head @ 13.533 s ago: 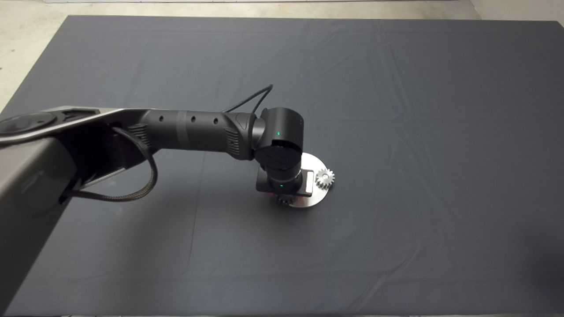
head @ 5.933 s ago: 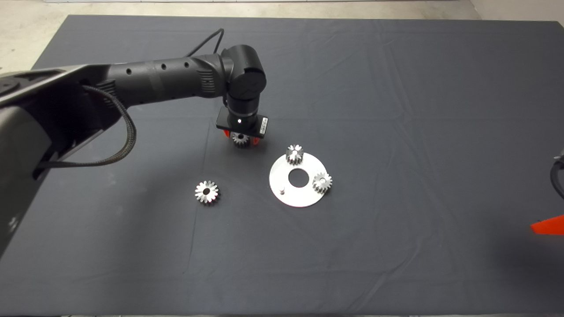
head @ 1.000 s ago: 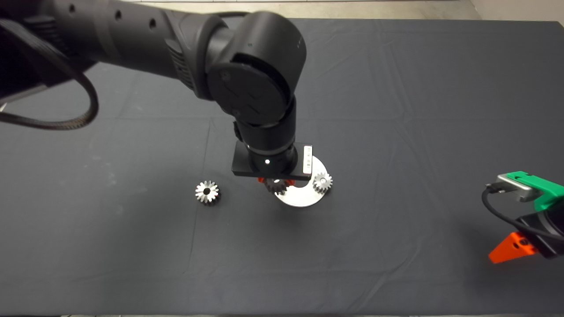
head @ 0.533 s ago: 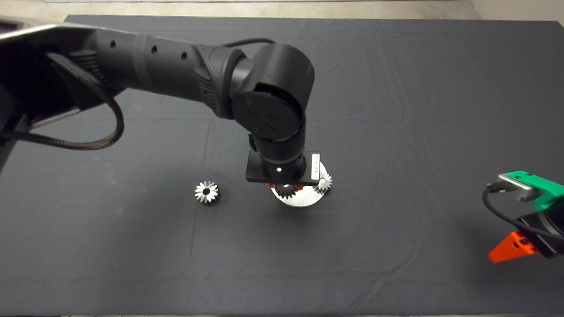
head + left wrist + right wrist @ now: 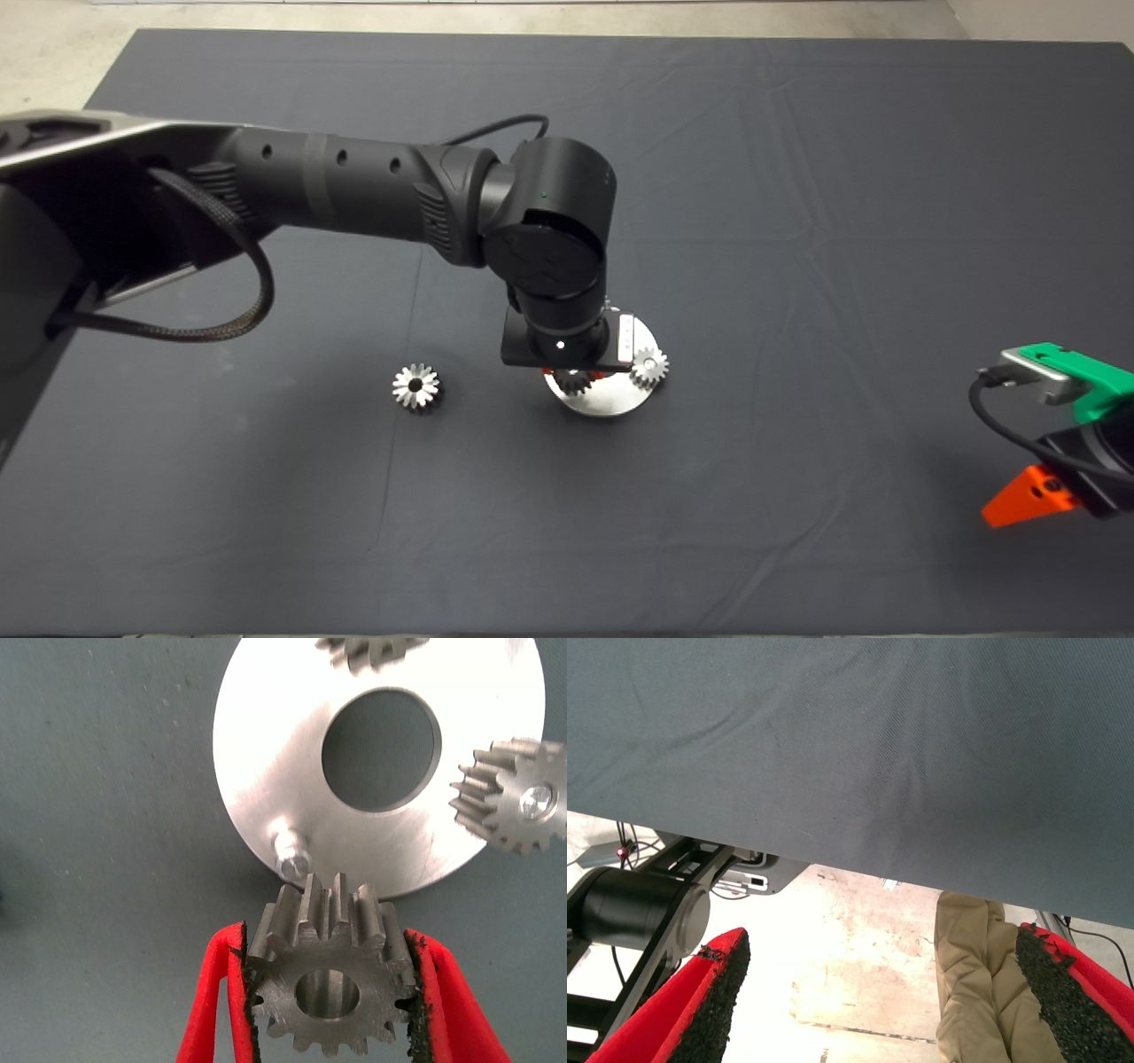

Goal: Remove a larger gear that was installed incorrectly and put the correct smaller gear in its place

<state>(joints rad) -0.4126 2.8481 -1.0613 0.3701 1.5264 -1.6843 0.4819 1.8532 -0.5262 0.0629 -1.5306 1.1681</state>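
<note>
My left gripper [image 5: 328,941] is shut on the smaller gear [image 5: 326,990], held by its teeth between both red fingers. It hovers just short of the bare peg [image 5: 291,850] at the rim of the round silver plate [image 5: 275,753]. In the head view the left gripper [image 5: 572,376] and the smaller gear [image 5: 574,382] are over the plate's [image 5: 609,404] left part. The larger gear [image 5: 415,387] lies flat on the mat left of the plate. My right gripper [image 5: 1032,501] is open and empty at the lower right edge.
Two look-alike small gears sit on the plate, one at its right rim [image 5: 649,365] [image 5: 521,806], one at its far rim [image 5: 372,649], hidden under the arm in the head view. The right wrist view shows the mat's edge and a person's beige-clad leg [image 5: 983,983].
In the last second my left gripper has come down with the smaller gear, closer to the plate's bare peg. The larger gear and the right arm have not moved.
</note>
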